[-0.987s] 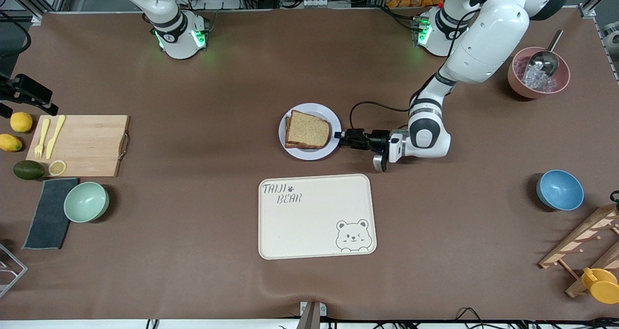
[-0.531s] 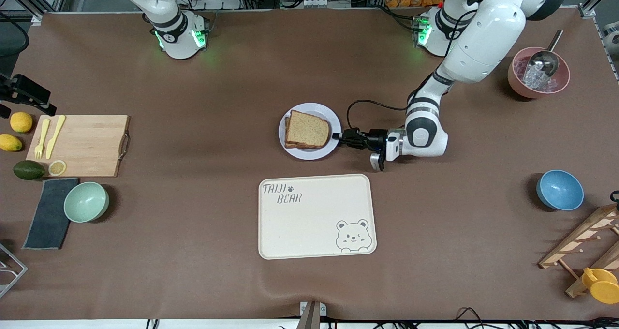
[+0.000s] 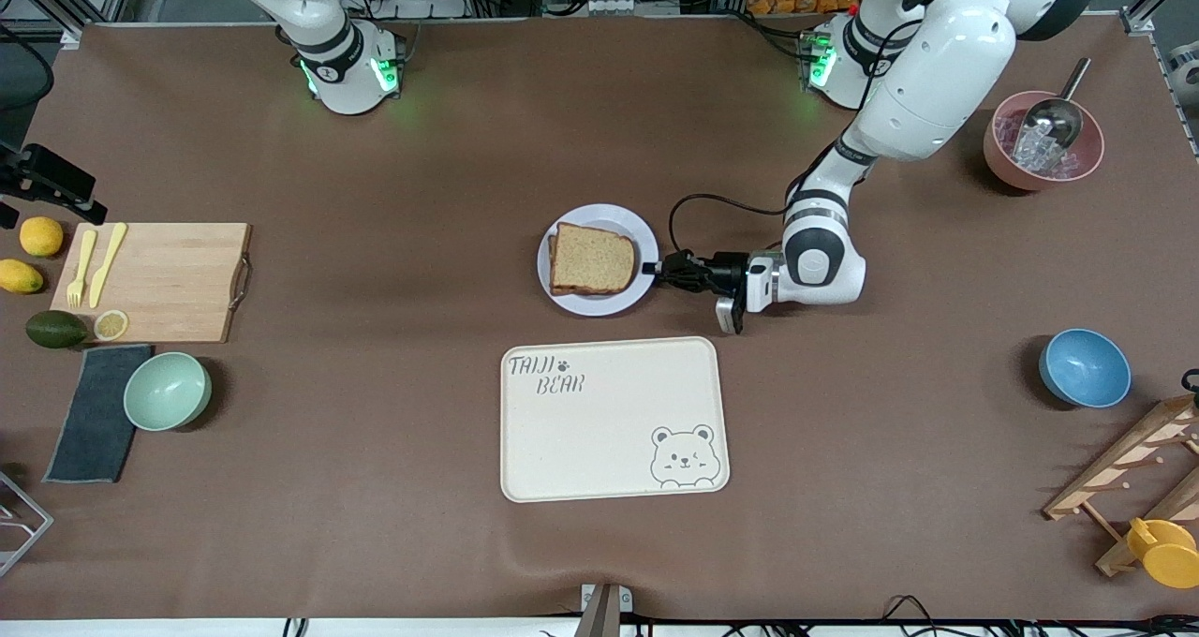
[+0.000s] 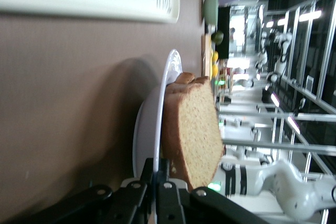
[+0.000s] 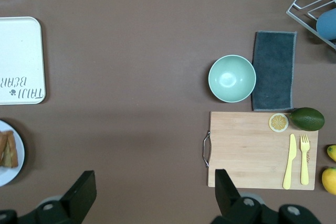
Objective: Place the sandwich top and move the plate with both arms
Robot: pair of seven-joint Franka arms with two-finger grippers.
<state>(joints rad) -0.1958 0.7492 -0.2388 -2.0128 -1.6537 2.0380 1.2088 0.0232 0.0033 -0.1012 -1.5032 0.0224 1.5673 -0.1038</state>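
Note:
The pale plate sits mid-table, farther from the front camera than the cream tray. On it lies the sandwich, its brown sandwich top uppermost. My left gripper lies low and level at the plate's rim on the left arm's end, shut on that rim. In the left wrist view the two fingers pinch the thin white plate edge, with the sandwich top just past them. The right gripper hangs open and high over bare table between the plate and the cutting board, holding nothing.
The cream bear tray lies just nearer the camera than the plate. A cutting board with fork and knife, fruit, a green bowl and a grey cloth are at the right arm's end. A blue bowl and a pink ice bowl are at the left arm's end.
The left gripper's fingers have closed on the plate's rim, and the plate with the sandwich has shifted slightly toward the right arm's end. The right arm has not moved.

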